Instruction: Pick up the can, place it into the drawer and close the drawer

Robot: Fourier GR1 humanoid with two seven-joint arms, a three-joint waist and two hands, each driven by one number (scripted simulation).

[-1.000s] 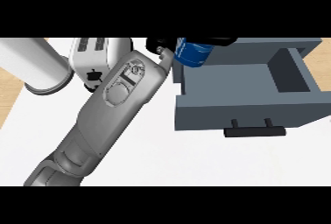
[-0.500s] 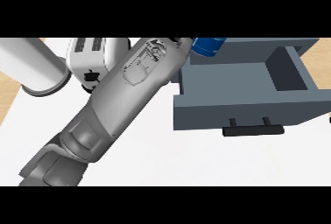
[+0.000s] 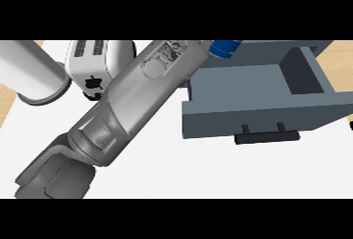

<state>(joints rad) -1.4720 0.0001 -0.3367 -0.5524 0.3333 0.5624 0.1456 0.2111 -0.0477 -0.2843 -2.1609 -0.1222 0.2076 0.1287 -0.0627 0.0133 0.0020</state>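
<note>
My left forearm (image 3: 131,102) runs from the lower left up to the top middle. Its hand is almost wholly cut off at the picture's upper edge. The blue can (image 3: 225,48) shows only in part, right at the wrist's end, above the back left corner of the open grey drawer (image 3: 258,109). It has travelled with the hand, whose fingers were curled by it a second ago. The drawer is pulled out towards me, with a black handle (image 3: 267,137) on its front. I see nothing lying inside it. Of my right hand just a black tip shows, at the right edge.
A white toaster (image 3: 93,65) stands at the back left, partly behind the forearm. A tall white cylinder (image 3: 31,70) stands further left. The white counter (image 3: 228,172) stretches in front of the drawer, and wood shows at its far edges.
The left arm has stretched up and to the right, carrying the can from beside the drawer's left wall to above its back corner. The hand has slid out of the picture's top.
</note>
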